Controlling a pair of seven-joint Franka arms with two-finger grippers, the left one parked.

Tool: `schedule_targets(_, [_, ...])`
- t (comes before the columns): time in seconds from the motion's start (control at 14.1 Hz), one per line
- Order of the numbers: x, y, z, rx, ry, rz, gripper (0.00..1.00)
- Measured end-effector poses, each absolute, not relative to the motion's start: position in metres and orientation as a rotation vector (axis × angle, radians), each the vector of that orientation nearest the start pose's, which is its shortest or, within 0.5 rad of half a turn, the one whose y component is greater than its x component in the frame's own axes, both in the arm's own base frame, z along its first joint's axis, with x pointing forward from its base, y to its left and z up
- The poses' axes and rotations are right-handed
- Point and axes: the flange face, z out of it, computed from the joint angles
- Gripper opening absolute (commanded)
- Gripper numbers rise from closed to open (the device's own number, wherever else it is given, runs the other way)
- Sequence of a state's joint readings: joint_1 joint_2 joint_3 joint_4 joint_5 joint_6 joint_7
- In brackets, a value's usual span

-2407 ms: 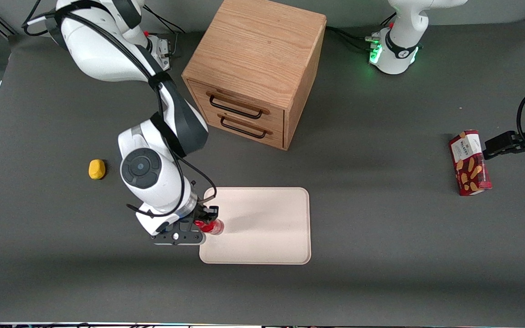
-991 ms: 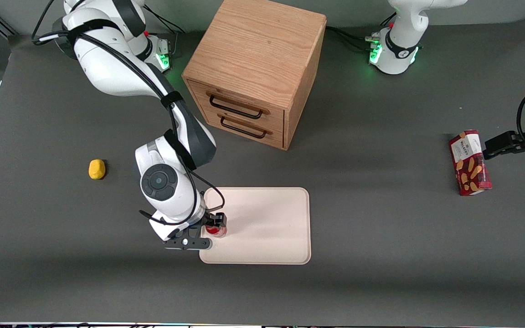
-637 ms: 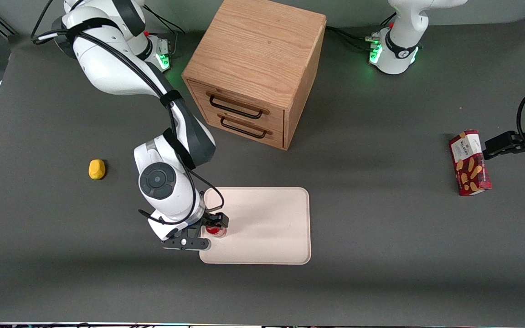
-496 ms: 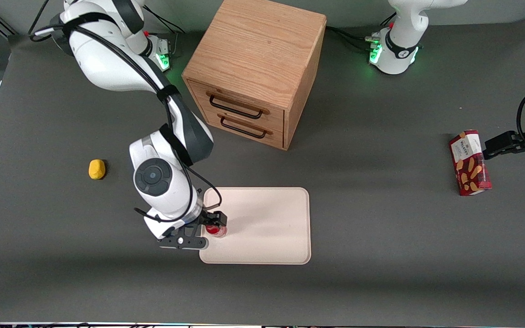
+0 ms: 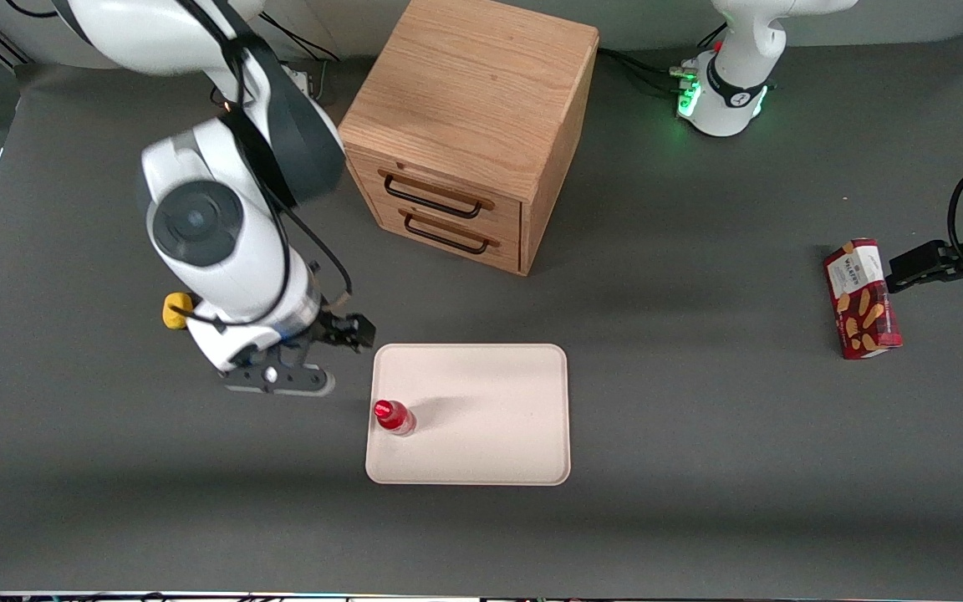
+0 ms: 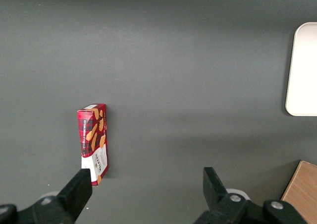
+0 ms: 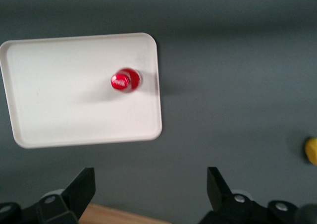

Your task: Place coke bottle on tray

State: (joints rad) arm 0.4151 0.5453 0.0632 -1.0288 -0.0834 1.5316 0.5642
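The coke bottle (image 5: pixel 394 416), small with a red cap, stands upright on the pale cream tray (image 5: pixel 481 410), close to the tray's edge toward the working arm's end. In the right wrist view the coke bottle (image 7: pixel 125 81) shows from above on the tray (image 7: pixel 59 95). My gripper (image 5: pixel 346 331) hangs open and empty, raised above the table, just off the tray's corner and farther from the front camera than the bottle. Nothing lies between the fingers of the gripper (image 7: pixel 150 179), and it is well apart from the bottle.
The wooden two-drawer cabinet (image 5: pixel 469 125) stands farther from the front camera than the tray. A yellow lump (image 5: pixel 176 309) lies partly under my arm. A red biscuit box (image 5: pixel 862 298) lies toward the parked arm's end of the table.
My gripper has let go of the coke bottle, risen and drawn back away from the tray toward the working arm's end. The bottle stays standing on the tray.
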Motion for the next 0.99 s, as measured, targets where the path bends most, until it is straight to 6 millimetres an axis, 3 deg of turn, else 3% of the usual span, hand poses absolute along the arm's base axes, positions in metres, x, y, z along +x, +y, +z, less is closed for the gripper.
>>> schedule_targets(0.21, [0.604,0.289,0.580,-3.216,0.163,0.042,1.00])
schedule_targets(0.42, [0.585,0.258,0.606,-3.221,0.155,0.046,1.00])
schedule_targets(0.57, [0.580,0.216,0.621,-3.208,0.121,0.062,1.00])
schedule_targets(0.64, [0.578,0.177,0.628,-3.198,0.079,0.077,1.00])
schedule_targets(0.71, [0.576,0.156,0.631,-3.194,0.053,0.085,1.00])
schedule_targets(0.85, [0.574,0.119,0.631,-3.191,-0.006,0.109,1.00])
schedule_targets(0.99, [0.572,0.095,0.629,-3.188,-0.059,0.125,1.00])
